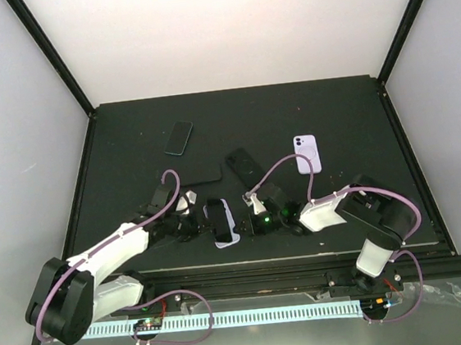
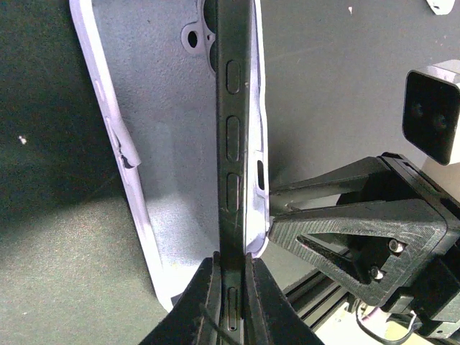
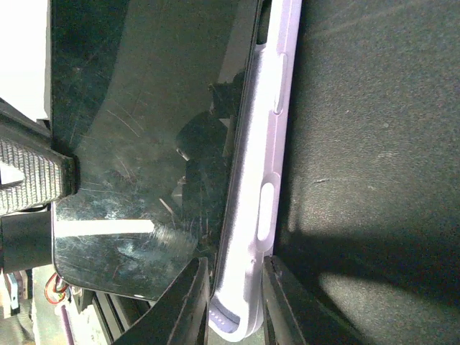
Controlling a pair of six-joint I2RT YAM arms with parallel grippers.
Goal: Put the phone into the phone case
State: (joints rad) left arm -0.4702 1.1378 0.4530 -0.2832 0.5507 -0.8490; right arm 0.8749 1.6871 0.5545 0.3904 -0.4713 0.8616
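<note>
While the phone (image 2: 233,144) was pinched edge-on inside the case (image 3: 269,144) by the left gripper (image 2: 231,269), and the case wall was between the right gripper's part-open fingers, seating was judged underway; pressing flat was needed.

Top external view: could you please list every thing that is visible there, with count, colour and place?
black phone: one, black, near middle, tilted on one long edge
lilac case: one, lilac, under that phone
dark phone: one, dark, far left
black flat items: two, black, centre; phone or case unclear
lilac-backed phone: one, lilac, right of centre
table: one, black, beneath everything
left gripper: one, black, shut on the black phone
right gripper: one, black, part open around the lilac case's edge
</note>
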